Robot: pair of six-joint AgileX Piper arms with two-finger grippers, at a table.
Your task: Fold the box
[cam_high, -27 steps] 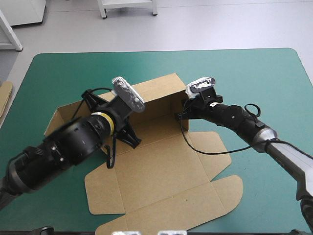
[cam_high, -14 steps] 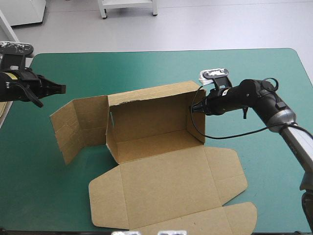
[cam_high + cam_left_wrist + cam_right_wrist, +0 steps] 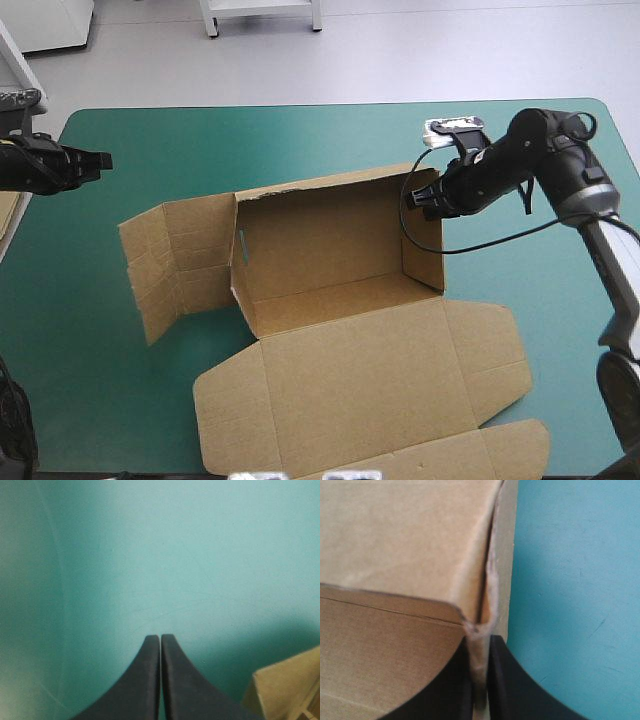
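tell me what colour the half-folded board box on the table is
Plain brown, unprinted. The brown board box shows best in the high view.

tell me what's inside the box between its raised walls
Nothing lies inside the box: only its bare brown floor and inner walls show. The right gripper pinches the right wall, fingers shut on it. The teal-green cover beneath the box shows all around it.
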